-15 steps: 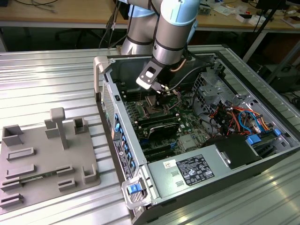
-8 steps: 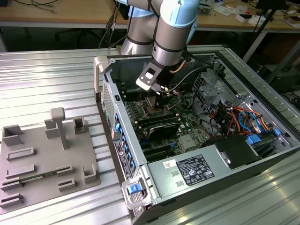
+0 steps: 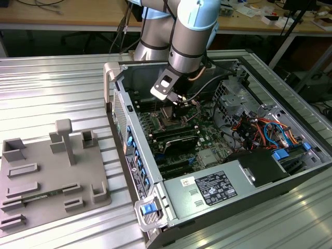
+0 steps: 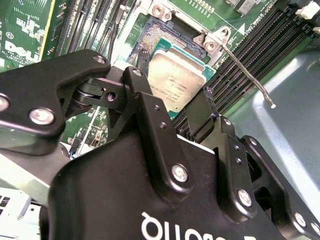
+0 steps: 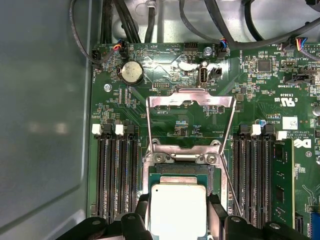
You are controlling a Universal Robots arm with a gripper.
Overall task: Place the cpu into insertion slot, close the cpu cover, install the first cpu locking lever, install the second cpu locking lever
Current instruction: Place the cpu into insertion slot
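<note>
My gripper is shut on the cpu, a silver-topped square chip pinched between the two black fingers. The chip hangs tilted just over the insertion slot, whose gold contact field shows beyond it; whether it touches, I cannot tell. In the first wrist view the cpu sits between the gripper fingers at the slot. The cpu cover stands swung open behind the slot. A thin locking lever sticks out unlatched beside the socket. In the exterior view the gripper is inside the computer case.
Long black memory slots flank the socket on both sides. Cables and a drive cage fill the case's right side in the exterior view. A grey fixture plate lies on the metal table at the exterior view's left.
</note>
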